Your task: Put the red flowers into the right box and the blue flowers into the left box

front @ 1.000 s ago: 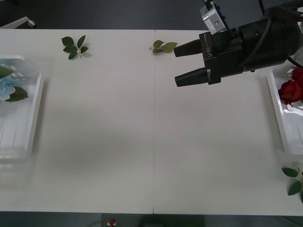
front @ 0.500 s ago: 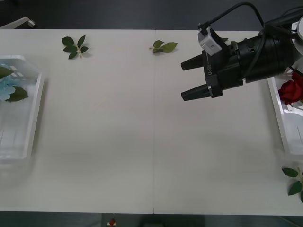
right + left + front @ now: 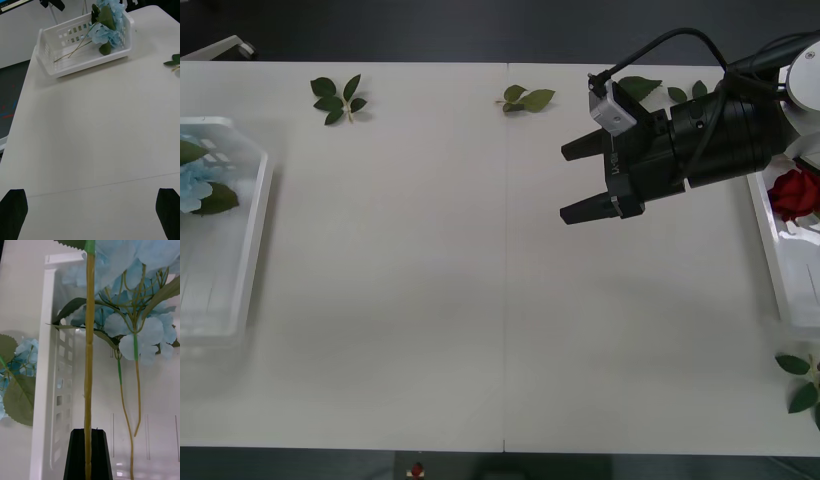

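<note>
Presently the blue flowers (image 3: 123,311) hang over the left box (image 3: 52,363), one stem pinched in the left gripper's (image 3: 89,450) closed jaws, so release low inside its walls; the right gripper (image 3: 580,180), jaws spread empty, hovers above the counter (image 3: 430,300).

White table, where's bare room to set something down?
The white table lies bare between the ribbed white tray and the smooth white bin. Crowded: the far edge's green leaf sprigs, the open right gripper.
</note>
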Robot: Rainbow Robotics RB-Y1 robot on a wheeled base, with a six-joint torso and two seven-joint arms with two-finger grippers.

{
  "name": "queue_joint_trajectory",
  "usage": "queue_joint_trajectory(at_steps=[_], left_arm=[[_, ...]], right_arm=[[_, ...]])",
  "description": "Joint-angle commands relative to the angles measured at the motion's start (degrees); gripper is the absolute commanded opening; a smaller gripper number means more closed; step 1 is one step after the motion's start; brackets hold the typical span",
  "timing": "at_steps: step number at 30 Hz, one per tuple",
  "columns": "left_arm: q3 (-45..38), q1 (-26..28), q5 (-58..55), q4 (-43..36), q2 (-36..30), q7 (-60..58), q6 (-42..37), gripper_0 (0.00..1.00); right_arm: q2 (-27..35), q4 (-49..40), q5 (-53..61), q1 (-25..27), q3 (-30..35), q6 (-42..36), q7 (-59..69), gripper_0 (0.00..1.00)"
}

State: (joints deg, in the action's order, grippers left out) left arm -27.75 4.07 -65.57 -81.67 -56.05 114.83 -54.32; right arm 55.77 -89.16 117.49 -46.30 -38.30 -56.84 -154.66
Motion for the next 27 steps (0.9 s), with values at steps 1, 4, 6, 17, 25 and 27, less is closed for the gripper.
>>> queue_joint_trajectory(at_steps=[1, 4, 6, 17, 25, 27], left_arm=[[1.47, 0.41, 0.00, -0.25, -0.81, 0.65, 1.85, 0.00], [2.00, 0.41, -0.97, 0.02, -0.81, 0.65, 1.94, 0.01], [1.91, 0.41, -0.97, 0.02, -0.81, 0.74, 1.94, 0.02], [2.00, 0.76, -2.64, 0.02, -0.73, 1.18, 1.85, 0.44], [-3.01, 0.50, -14.24, -1.39, -0.81, 6.28, -8.43, 0.95], [-4.07, -0.47, -16.96, -3.06, -0.81, 8.48, -12.48, 0.94]], right_arm=[[1.45, -0.49, 0.02, -0.72, 0.94, -0.03, -0.34, 1.00], [1.45, -0.49, 0.02, -0.72, 0.59, -0.03, -0.34, 1.00], [1.45, -0.49, -0.07, -0.72, 0.50, -0.03, -0.34, 1.00], [1.45, -0.49, -0.07, -0.72, 0.50, -0.03, -0.34, 1.00], [1.45, -0.49, -0.07, -0.72, 0.50, -0.03, -0.34, 1.00], [1.45, -0.49, -0.07, -0.72, 0.50, -0.03, -0.34, 1.00]])
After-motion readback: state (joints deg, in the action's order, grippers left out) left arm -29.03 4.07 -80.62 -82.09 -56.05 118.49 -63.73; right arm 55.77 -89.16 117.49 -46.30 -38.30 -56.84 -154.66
